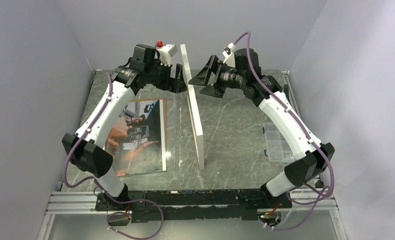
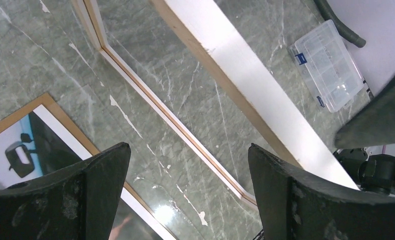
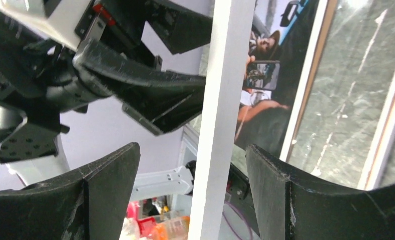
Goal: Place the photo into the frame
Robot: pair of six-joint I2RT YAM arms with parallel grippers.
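The frame [image 1: 194,120] stands on edge across the middle of the table, white face showing. It also shows in the left wrist view [image 2: 255,80]. The photo [image 1: 137,132] lies flat to its left, dark with orange-brown figures, ringed by a brown border [image 2: 50,102]. My left gripper [image 1: 179,82] is open at the frame's far top end, on its left side, with nothing between its jaws [image 2: 189,147]. My right gripper [image 1: 198,79] is open on the other side. The frame's white bar [image 3: 223,100] passes between its fingers [image 3: 192,146], touching neither. The photo shows behind it [image 3: 265,75].
A clear plastic compartment box [image 1: 278,142] sits at the table's right edge, also in the left wrist view [image 2: 328,62]. The frame's thin white-and-wood bottom side rests on the marble table [image 1: 235,125]. Grey walls close three sides.
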